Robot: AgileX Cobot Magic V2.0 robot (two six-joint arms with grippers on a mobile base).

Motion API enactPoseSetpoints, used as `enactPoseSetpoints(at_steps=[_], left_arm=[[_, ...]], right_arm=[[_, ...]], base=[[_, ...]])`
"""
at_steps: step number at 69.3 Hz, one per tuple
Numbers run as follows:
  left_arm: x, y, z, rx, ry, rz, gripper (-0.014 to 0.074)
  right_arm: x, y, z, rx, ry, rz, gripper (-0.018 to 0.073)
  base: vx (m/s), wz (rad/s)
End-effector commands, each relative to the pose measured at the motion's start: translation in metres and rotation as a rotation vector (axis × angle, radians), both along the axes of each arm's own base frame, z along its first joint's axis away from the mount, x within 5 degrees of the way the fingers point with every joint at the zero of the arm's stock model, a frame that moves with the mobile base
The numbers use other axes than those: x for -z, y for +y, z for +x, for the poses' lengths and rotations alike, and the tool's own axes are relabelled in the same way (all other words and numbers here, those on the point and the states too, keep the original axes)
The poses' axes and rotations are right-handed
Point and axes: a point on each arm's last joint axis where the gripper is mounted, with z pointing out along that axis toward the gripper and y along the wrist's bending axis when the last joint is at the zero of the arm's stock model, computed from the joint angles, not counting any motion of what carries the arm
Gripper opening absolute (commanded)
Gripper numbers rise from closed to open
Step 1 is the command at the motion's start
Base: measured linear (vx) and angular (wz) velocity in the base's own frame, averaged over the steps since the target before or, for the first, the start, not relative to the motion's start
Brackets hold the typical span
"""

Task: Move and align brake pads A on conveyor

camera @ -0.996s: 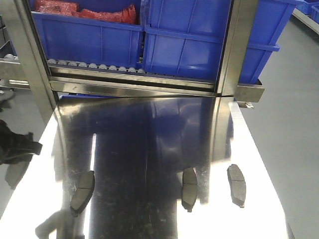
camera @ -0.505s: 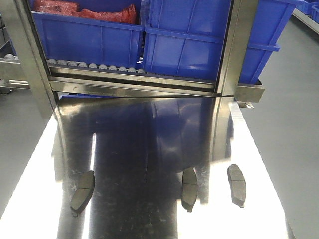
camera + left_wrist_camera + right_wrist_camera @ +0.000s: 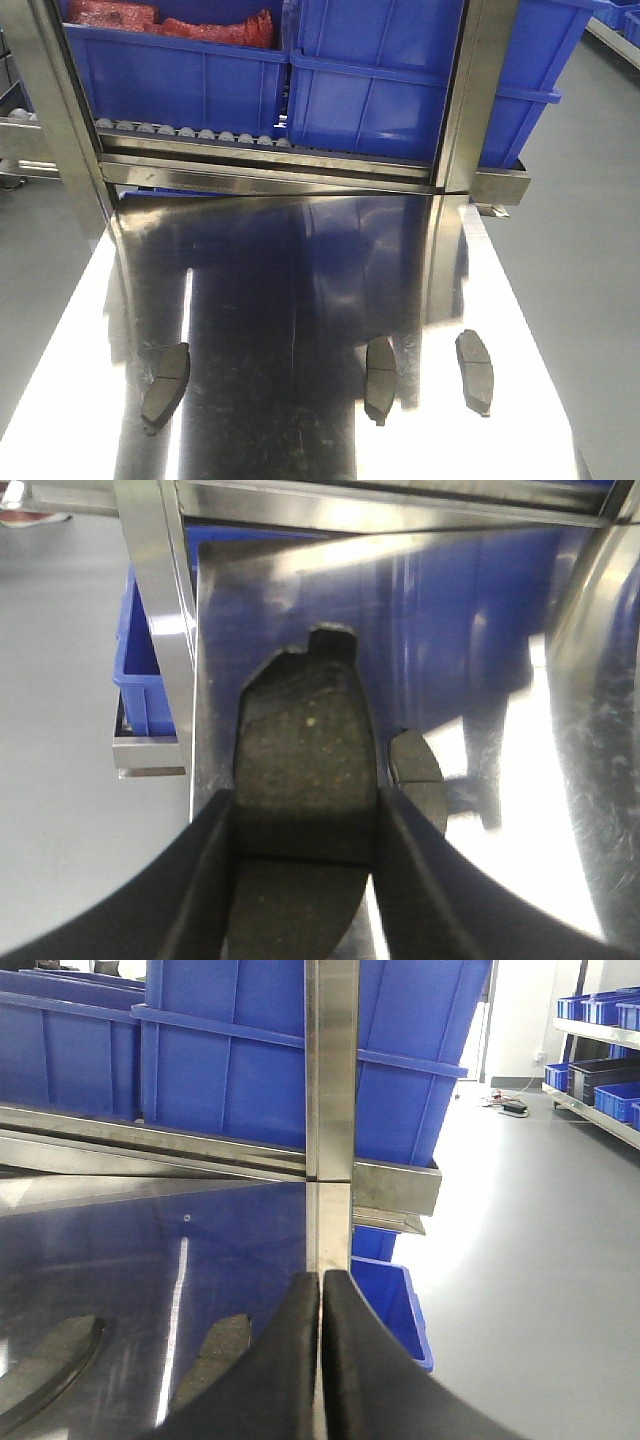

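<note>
Tabletop: shiny steel tabletop (image 3: 300, 300), mirror-polished, finely scratched.
Pads: dark grey crescent-shaped brake pads (image 3: 380, 378), matt; a gritty, speckled face is seen up close.
Bins: blue plastic bins (image 3: 370, 90), smooth, faintly glossy.
Frame: steel frame (image 3: 465, 100), brushed metal.
Fingers: black fingers (image 3: 200, 880) of the left gripper (image 3: 305, 800), matt, smooth.

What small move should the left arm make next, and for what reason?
Probably carry the held brake pad toward the conveyor, which no view shows: the left claw is shut on it, and three pads lie on the steel tabletop.
</note>
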Motion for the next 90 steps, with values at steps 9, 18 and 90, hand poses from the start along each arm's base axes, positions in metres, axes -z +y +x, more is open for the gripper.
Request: enactPoseSetpoints(at_steps=[9, 18, 90], left_arm=[[-0.017, 0.0, 0.004, -0.019, -0.116, -0.035, -0.0006], [-0.017, 0.0, 0.004, -0.019, -0.116, -0.035, -0.0006], [-0.017, 0.0, 0.004, -0.019, -0.116, -0.035, -0.0006]], right_arm=[[-0.004, 0.0, 0.0, -0.006, -0.077, -0.003, -0.0011], [-0.004, 0.0, 0.0, -0.006, -0.077, -0.003, -0.0011], [-0.097, 0.002, 0.021, -0.003, 0.035, 0.096, -0.0011]], base=[[0.0, 0.0], [0.0, 0.0], [0.0, 0.0]])
